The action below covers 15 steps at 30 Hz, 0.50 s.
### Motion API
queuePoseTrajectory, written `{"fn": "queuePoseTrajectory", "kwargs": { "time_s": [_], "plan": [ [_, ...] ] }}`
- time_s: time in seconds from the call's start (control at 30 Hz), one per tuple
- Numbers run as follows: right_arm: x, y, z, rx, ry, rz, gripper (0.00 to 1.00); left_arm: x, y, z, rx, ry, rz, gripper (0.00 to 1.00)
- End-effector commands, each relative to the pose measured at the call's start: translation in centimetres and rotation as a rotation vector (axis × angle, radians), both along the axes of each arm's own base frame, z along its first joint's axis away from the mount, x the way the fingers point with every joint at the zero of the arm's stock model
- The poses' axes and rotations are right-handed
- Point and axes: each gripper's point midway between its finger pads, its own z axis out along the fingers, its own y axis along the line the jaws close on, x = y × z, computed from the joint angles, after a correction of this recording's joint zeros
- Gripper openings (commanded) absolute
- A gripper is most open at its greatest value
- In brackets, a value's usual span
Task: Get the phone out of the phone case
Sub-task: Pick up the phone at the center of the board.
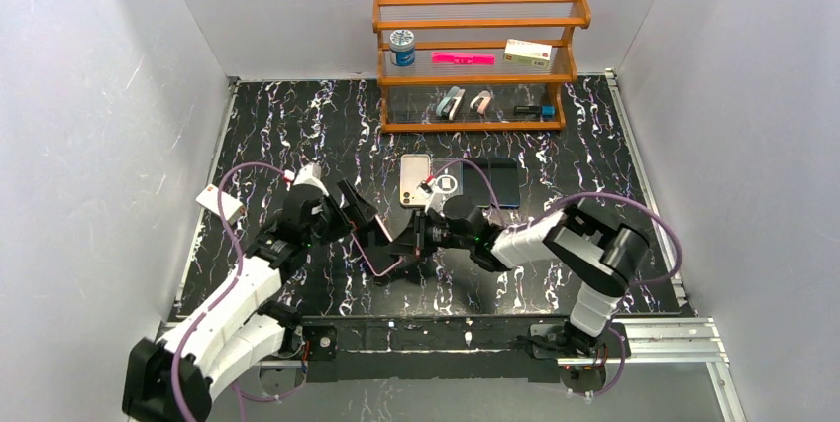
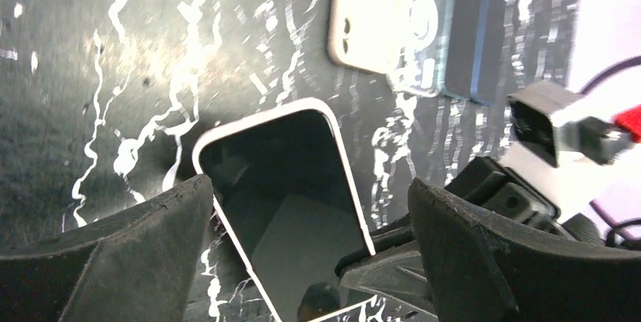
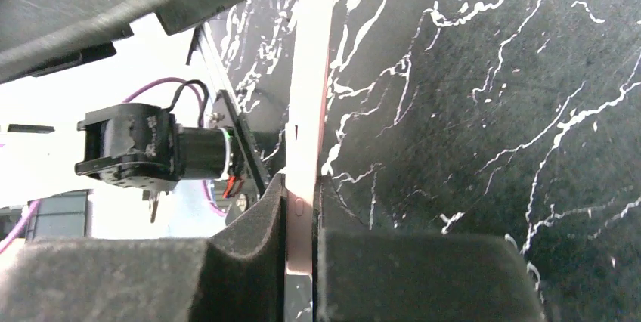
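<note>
The phone in its pale pink-white case (image 2: 283,201) has a dark screen and is held up on edge above the black marbled table. My right gripper (image 3: 302,212) is shut on the case's thin edge (image 3: 308,95); one of its fingers (image 2: 401,261) shows at the phone's lower right corner in the left wrist view. My left gripper (image 2: 310,184) is open, one finger on each side of the phone, neither clearly touching it. In the top view both grippers meet at the table's middle, left (image 1: 365,216) and right (image 1: 420,235).
On the table behind lie a white case (image 1: 415,181), a clear case with a ring (image 1: 448,186) and a dark blue phone (image 1: 495,182). A wooden shelf (image 1: 475,24) with small items stands at the back. A small white box (image 1: 220,204) lies at the left edge.
</note>
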Motion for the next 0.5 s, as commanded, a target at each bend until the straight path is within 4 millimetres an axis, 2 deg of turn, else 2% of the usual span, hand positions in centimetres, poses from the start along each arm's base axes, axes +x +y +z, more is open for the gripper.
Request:
{"fn": "queuePoseTrajectory", "kwargs": {
  "time_s": [0.0, 0.13, 0.47],
  "plan": [
    [1.0, -0.6, 7.0, 0.188, -0.114, -0.047, 0.01, 0.5, 0.0, 4.1, -0.001, -0.193, -0.055, 0.98],
    [1.3, -2.6, 9.3, 0.255, -0.135, -0.09, 0.01, -0.1, -2.1, 6.2, -0.123, -0.292, -0.153, 0.98],
    [0.5, -7.7, 15.2, 0.456, -0.174, -0.125, 0.01, -1.4, -5.9, 9.5, -0.333, -0.375, -0.335, 0.98]
  ]
}}
